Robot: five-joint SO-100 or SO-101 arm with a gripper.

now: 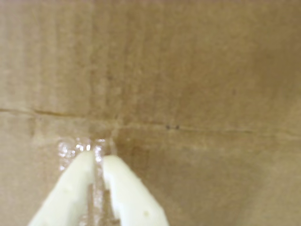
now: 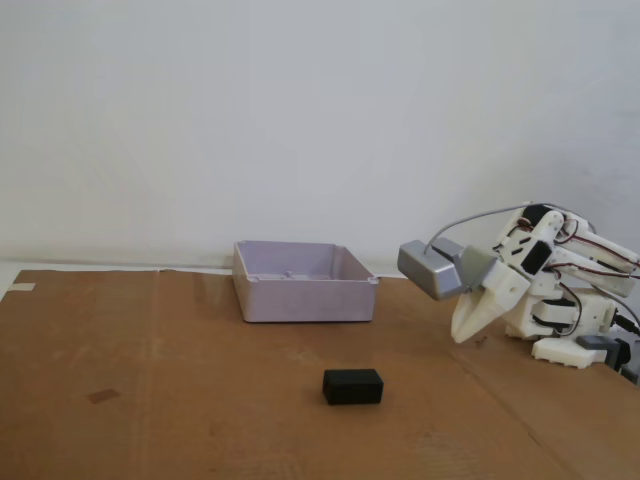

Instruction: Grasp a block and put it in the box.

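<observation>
Block lies untouched, arm folded back at the cardboard's edge: we judge the task not yet begun.

Through the wrist view we see only brown cardboard [image 1: 197,70] and the gripper [image 1: 96,157], its pale fingertips pressed nearly together with nothing between them (neither block nor box shows here). In the fixed view the black block [image 2: 352,386] sits alone on the cardboard, in front of the lavender box [image 2: 303,297] and well apart from the gripper [image 2: 460,335] at right; approach, grasp, carry and drop all remain.

Wrist view blurred; end effector [image 1: 96,157] base cut off at bottom; arm [image 2: 585,300] cropped right in fixed view
</observation>
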